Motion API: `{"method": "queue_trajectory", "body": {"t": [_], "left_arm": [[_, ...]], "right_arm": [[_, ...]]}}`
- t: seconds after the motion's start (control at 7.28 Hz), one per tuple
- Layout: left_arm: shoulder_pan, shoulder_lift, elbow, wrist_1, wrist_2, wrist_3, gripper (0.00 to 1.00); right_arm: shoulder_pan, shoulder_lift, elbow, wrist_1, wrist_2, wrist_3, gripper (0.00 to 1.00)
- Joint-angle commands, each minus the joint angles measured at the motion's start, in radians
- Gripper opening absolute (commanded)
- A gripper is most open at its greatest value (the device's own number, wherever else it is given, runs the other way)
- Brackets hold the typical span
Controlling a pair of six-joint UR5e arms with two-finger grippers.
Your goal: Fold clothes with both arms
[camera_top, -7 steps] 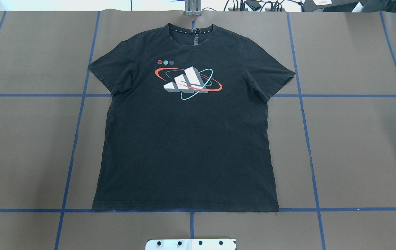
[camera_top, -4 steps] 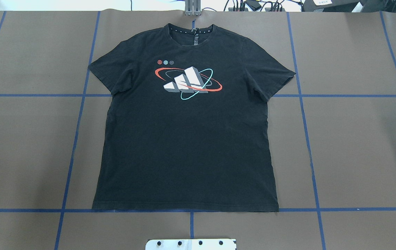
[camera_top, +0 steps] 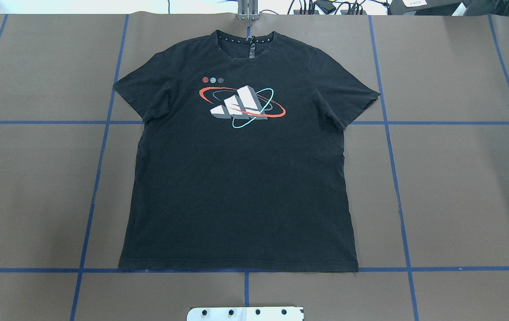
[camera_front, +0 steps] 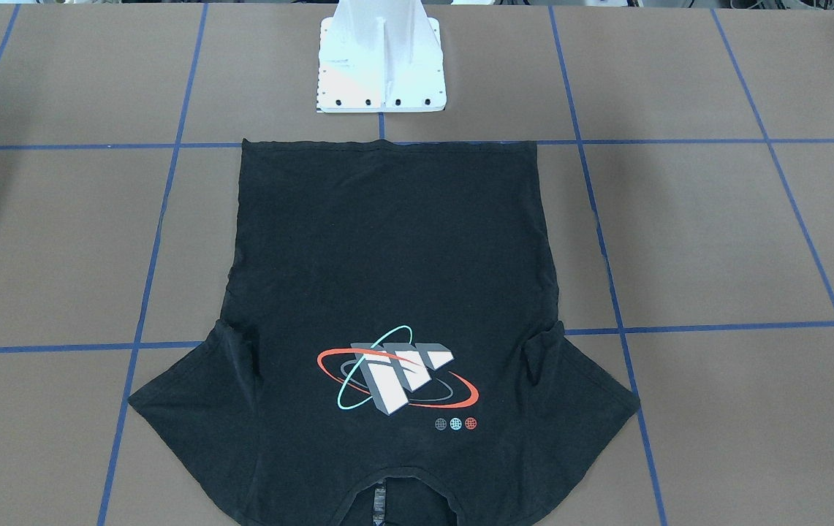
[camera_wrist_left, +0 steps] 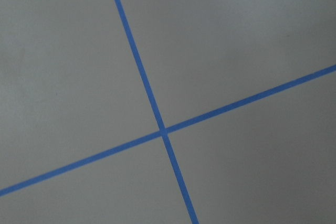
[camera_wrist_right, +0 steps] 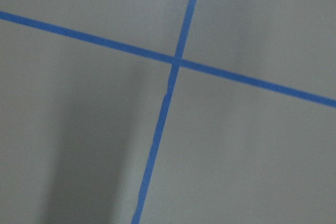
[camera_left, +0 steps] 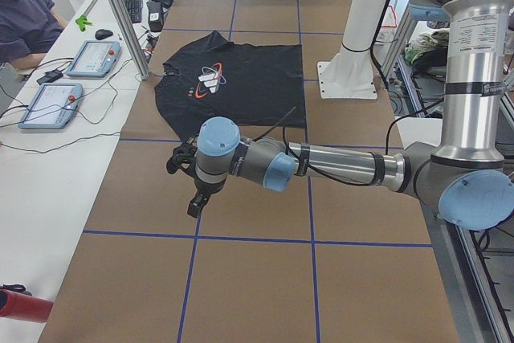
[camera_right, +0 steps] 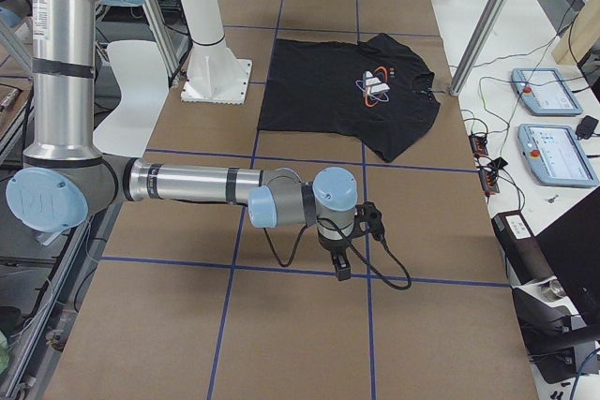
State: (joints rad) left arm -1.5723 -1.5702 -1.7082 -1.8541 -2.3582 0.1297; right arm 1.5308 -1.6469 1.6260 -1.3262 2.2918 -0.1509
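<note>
t-shirt [camera_front: 395, 241] collar cropped, left tool [camera_left: 191, 198] and right tool [camera_right: 342, 264] spread unclear

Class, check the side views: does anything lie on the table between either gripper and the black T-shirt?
Nothing visible does. Only bare brown table with blue tape lines separates the left gripper and right gripper from the black printed T-shirt.

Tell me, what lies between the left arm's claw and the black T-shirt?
Exterior left view: only brown table cover and a blue tape line between the left gripper and the T-shirt.
</note>
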Motion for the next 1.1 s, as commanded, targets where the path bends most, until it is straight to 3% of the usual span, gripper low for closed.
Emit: {"method": "queue_trajectory", "body": {"t": [0.0, 0.27, 0.41, 0.55, 0.69, 0.96], "left_arm": [[0.001, -0.074, 0.008, -0.110, 0.001, -0.005, 1.00], [0.001, -0.091, 0.013, -0.244, -0.001, -0.077, 1.00], [0.003, -0.114, 0.004, -0.261, -0.006, -0.334, 1.00], [0.043, -0.113, 0.008, -0.365, -0.003, -0.443, 1.00], [0.101, -0.113, 0.007, -0.466, 0.000, -0.455, 1.00], [0.209, -0.182, 0.051, -0.516, -0.001, -0.472, 1.00]], "right_arm": [[-0.017, 0.031, -0.029, 0.122, 0.003, 0.020, 1.00], [-0.020, 0.077, -0.047, 0.119, 0.006, 0.066, 1.00], [-0.020, 0.079, -0.037, 0.122, 0.011, 0.127, 1.00], [-0.020, 0.108, -0.026, 0.124, 0.014, 0.189, 1.00], [-0.035, 0.116, -0.026, 0.127, 0.030, 0.241, 1.00], [-0.064, 0.119, -0.017, 0.159, 0.038, 0.312, 1.00]]}}
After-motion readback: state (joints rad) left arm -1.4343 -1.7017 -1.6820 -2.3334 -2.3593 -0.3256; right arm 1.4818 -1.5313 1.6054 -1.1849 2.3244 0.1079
